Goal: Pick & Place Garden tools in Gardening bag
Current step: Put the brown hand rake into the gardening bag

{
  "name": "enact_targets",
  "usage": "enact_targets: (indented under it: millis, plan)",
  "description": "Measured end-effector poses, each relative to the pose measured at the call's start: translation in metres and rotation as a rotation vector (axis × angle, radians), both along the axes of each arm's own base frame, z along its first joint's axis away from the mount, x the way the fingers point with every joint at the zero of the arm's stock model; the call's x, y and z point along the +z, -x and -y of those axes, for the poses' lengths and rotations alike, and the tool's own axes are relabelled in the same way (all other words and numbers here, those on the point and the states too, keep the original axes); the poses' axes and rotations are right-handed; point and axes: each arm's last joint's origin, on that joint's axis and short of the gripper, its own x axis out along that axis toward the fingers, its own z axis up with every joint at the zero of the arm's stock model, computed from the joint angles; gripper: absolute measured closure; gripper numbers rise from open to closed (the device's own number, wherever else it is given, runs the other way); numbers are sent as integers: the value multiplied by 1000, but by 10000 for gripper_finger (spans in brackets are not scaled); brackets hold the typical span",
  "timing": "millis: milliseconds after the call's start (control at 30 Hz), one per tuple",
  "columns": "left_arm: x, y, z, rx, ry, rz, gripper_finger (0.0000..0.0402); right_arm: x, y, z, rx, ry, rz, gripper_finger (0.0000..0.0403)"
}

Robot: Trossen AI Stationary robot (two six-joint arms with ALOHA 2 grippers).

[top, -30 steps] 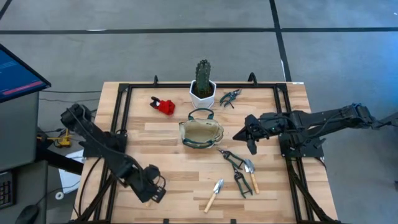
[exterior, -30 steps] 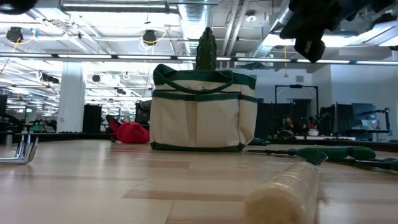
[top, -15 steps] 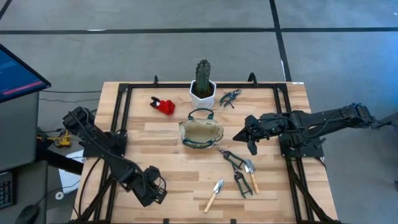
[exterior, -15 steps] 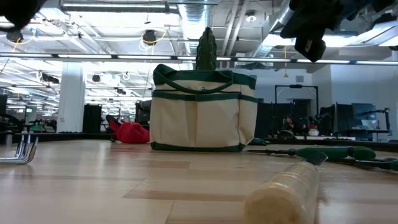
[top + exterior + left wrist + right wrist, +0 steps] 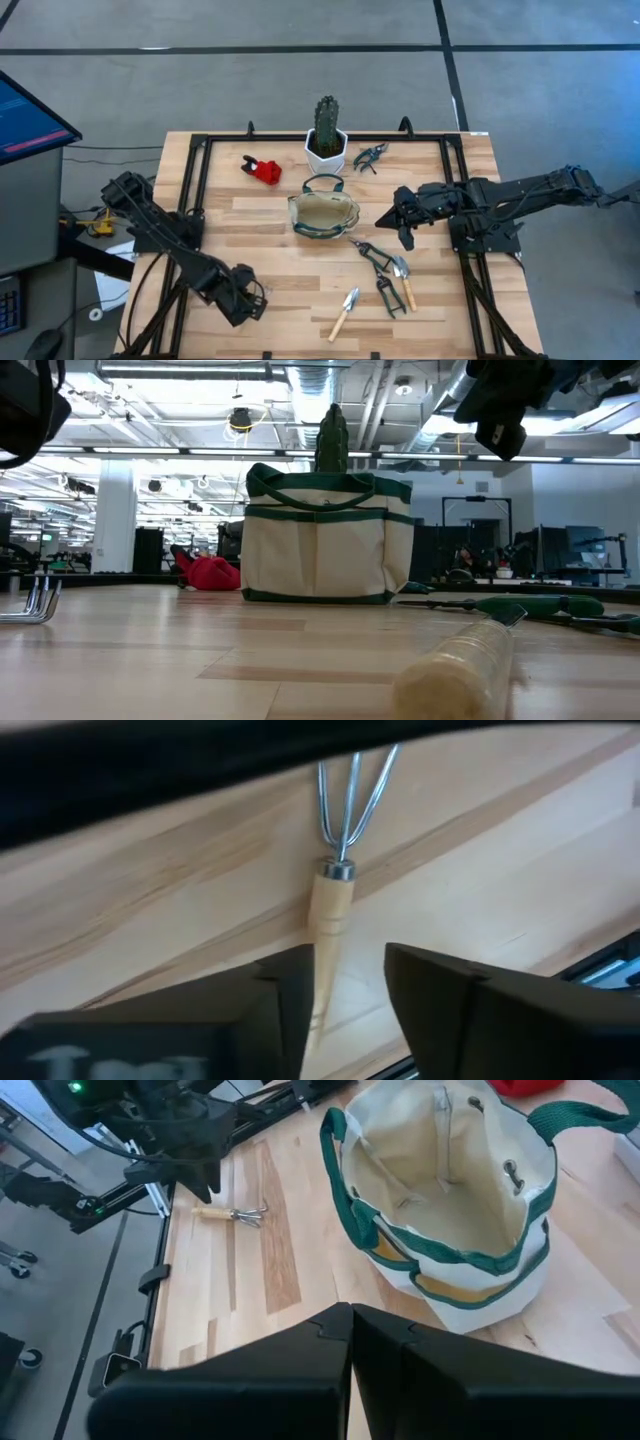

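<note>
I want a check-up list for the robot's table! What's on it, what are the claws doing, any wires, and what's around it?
Surface: light wooden plank table with a black frame.
Job's things: cream fabric bag with green trim, empty as far as the right wrist view shows; wooden-handled fork lying flat; two wooden-handled trowels; green-handled shears; dark pruning shears; red glove.
Clutter: green cactus in a white pot.
Grippers: left gripper open over the fork's handle, not gripping; right gripper shut, empty, beside the bag.
Cables: yellow-and-black wires by the left arm's base.
Surroundings: grey floor, blue monitor.
</note>
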Motion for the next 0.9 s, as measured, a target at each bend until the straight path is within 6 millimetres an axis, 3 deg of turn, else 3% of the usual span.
enact_targets:
  millis: [233,633,900]
  plan:
    - [-3,-2,0,10,-14,13,271,0,0,0,0,1,1,403]
    - [-38,-13,11,-40,-61,-15,284,0,0,0,0,1,0,403]
    - [-45,-15,12,-40,-77,-25,284,0,0,0,-2,-1,0,403]
